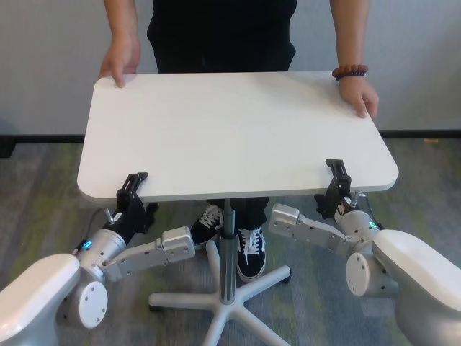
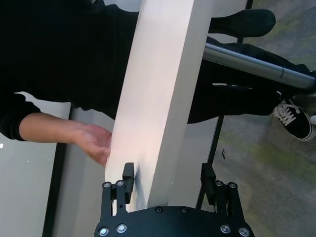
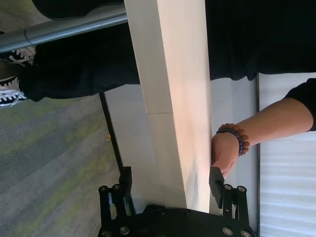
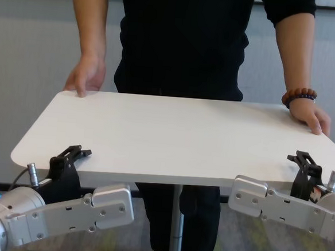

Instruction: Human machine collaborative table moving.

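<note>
While the head view looks down on the whole white worktop [image 1: 238,133], only that view shows the star-shaped base [image 1: 227,295] on the floor. The chest view shows the worktop from lower down, with the person standing right behind its far edge. The wrist views show what the other two cannot: the thin edge of the worktop going in between the fingers of each tool.

The left tool [image 2: 168,180] sits at the near left part of the worktop's edge. Its fingers are apart, one above the worktop and one below. The top finger [image 2: 128,174] rests against the white surface, and the lower finger [image 2: 207,174] stands a little way off the underside. The right tool [image 3: 170,180] sits at the near right part of the edge in the same way. Its fingers are also apart, and there is a gap between the lower one and the worktop.

Straight ahead of the left tool, across the worktop, the person's hand [image 1: 119,61] holds the far corner. Straight ahead of the right tool, the other hand [image 1: 360,94], with a brown bead bracelet [image 1: 350,72], holds the other far corner. Grey carpet [image 1: 418,187] lies open out to both sides of the tools.
</note>
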